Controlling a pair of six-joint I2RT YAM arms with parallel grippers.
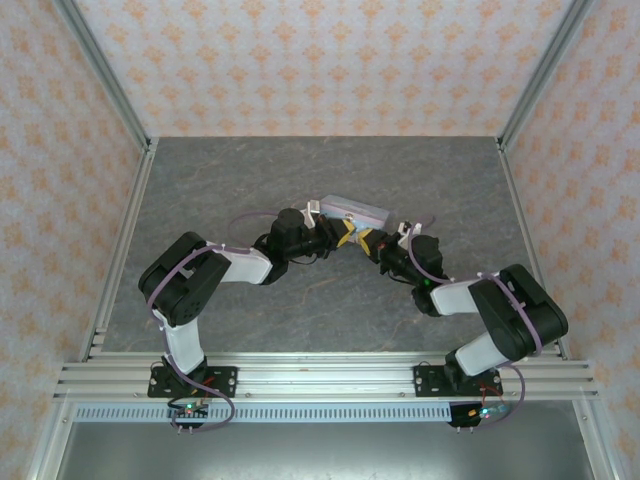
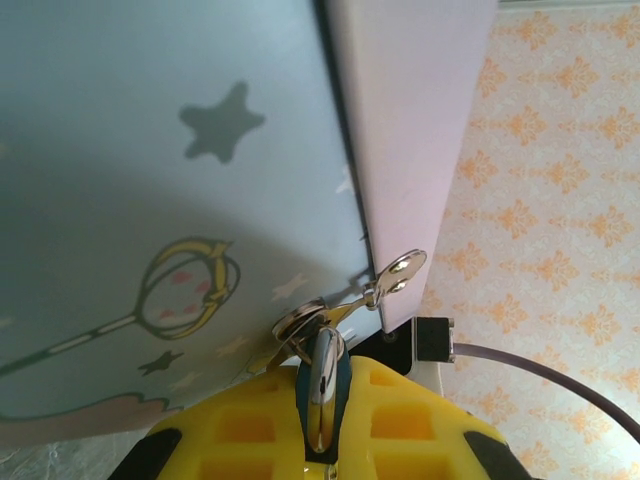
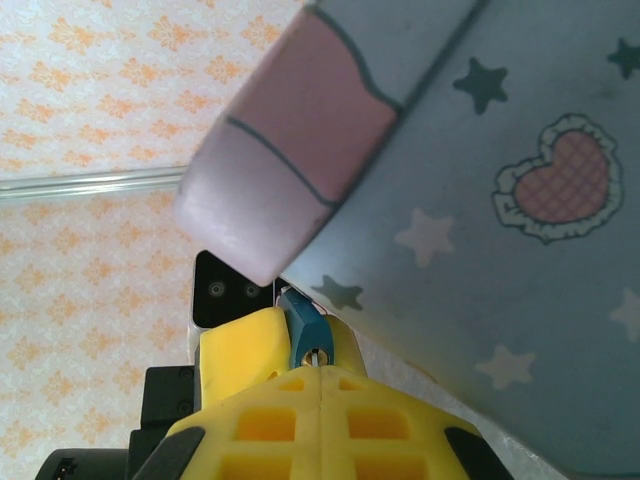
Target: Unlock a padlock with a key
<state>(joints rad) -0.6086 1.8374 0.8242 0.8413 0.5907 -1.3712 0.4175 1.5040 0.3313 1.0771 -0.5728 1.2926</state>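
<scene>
The small teal padlock (image 2: 343, 385) sits between my left gripper's (image 2: 325, 372) yellow fingers, which are shut on it, its chrome shackle (image 2: 322, 390) facing the camera. The shackle goes through the tin box's silver clasp. In the right wrist view the padlock (image 3: 305, 325) shows its keyhole end. My right gripper (image 3: 320, 372) is shut with its tips against that end, and the key (image 3: 317, 357) shows as a thin sliver in the brass keyhole. Seen from above, the left gripper (image 1: 345, 235) and right gripper (image 1: 368, 241) meet tip to tip.
A pale cartoon-printed tin box (image 1: 355, 211) lies just behind the grippers, close over both wrist cameras (image 2: 150, 150) (image 3: 520, 200). The grey table (image 1: 300, 170) is fenced by metal frame posts and patterned walls.
</scene>
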